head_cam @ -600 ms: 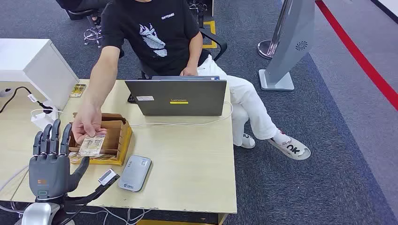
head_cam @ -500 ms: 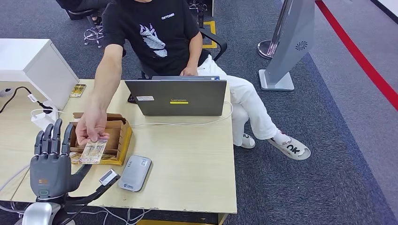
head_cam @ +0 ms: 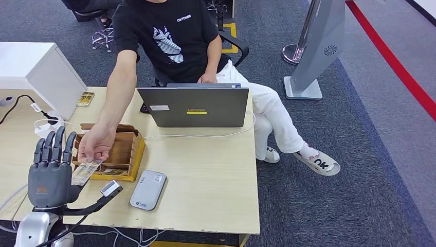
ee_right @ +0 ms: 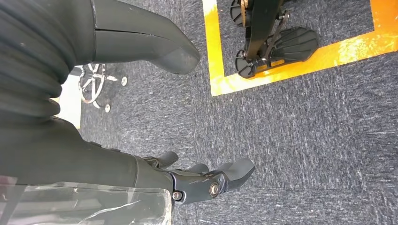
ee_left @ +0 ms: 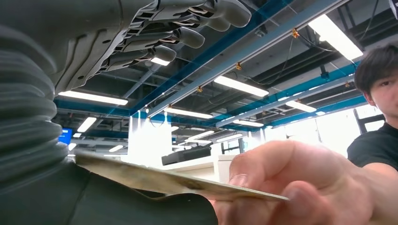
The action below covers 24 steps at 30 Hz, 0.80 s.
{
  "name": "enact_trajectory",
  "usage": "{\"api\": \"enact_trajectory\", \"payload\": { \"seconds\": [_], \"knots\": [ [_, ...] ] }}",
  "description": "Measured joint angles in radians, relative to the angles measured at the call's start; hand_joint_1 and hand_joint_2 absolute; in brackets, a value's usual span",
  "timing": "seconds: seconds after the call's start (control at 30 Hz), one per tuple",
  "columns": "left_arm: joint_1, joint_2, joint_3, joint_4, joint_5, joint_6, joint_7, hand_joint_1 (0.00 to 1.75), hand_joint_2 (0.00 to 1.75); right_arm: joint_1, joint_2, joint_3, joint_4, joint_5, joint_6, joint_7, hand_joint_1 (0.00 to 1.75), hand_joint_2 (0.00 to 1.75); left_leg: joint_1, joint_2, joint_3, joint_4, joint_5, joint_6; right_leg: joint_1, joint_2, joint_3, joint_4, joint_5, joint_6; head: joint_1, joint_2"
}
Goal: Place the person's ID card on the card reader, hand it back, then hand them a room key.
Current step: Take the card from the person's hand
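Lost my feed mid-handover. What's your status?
Left hand open, raised by the card. Person's hand holds the card, its end at the left palm. Right hand hangs open. Nothing in the way.

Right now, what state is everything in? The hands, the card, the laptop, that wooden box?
Left hand: raised, palm facing away, fingers apart, not closed on the card.
ID card: held by the person's hand, its far end at the left hand's palm.
Right hand: hanging over the carpet, holding nothing.
Laptop: lid open, facing the person.
Wooden box: open-topped, cards inside.
Card reader: flat on the table, nothing on it.
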Motion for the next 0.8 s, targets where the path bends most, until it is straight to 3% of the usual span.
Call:
{"api": "enact_trajectory", "payload": {
  "seconds": [0.13,0.8],
  "knots": [
    [-0.003,0.000,0.003,0.017,0.000,0.000,0.000,1.71,1.75,0.000,0.000,0.000,0.000,0.000,0.000,0.000,0.00,1.75,0.000,0.000,0.000,0.000,0.000,0.000,0.000,0.000,0.000,0.000,0.000,0.000,0.000,0.000],
    [0.000,-0.017,0.007,0.037,0.002,0.013,-0.017,1.75,1.75,-0.001,0.004,-0.014,0.000,0.015,0.000,0.000,0.00,1.75,0.000,0.000,0.000,0.000,0.000,0.000,0.000,0.000,0.000,0.000,0.000,0.000,0.000,0.000]
  ]
}}
